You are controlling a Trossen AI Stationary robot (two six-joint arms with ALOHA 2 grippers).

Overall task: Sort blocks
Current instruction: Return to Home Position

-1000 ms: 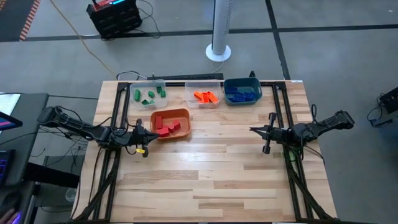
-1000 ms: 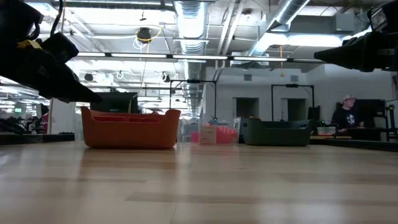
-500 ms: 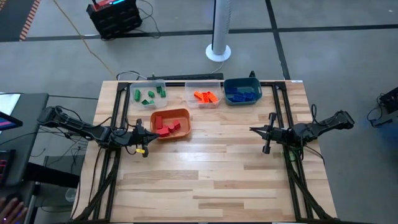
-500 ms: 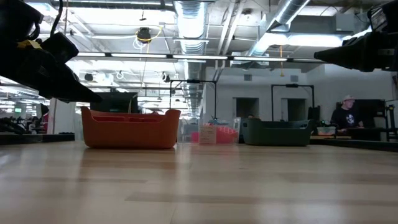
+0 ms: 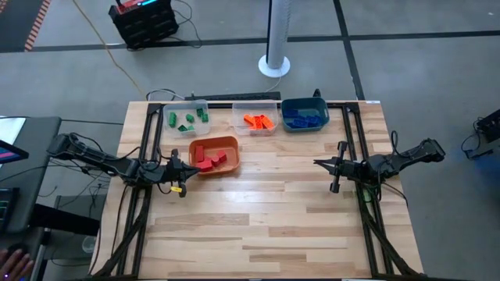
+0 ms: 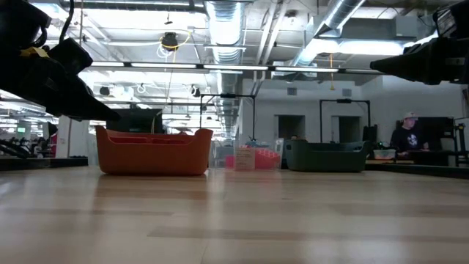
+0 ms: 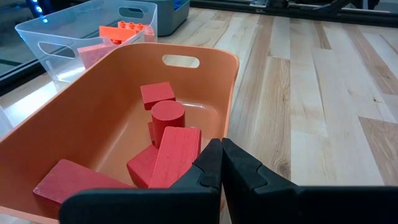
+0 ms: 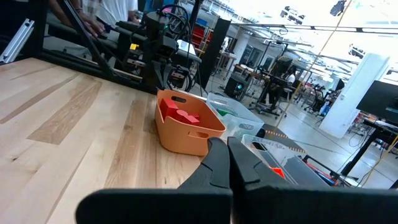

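While nothing's held, left gripper (image 7: 221,145), right gripper (image 8: 227,143) sit closed (midair)

The left arm (image 5: 98,160) and the right arm (image 5: 402,158) lie stretched out nearly level and face each other from opposite sides, well apart. The left gripper (image 5: 190,167) points inward at the end of its arm. Its two dark fingers (image 7: 208,168) are pressed flat together with nothing between them. The right arm mirrors that pose. The right gripper (image 5: 318,163) also points inward, its fingers (image 8: 217,158) closed tight against each other and holding nothing. Seen from low down, both arms sit raised, one at each upper corner.
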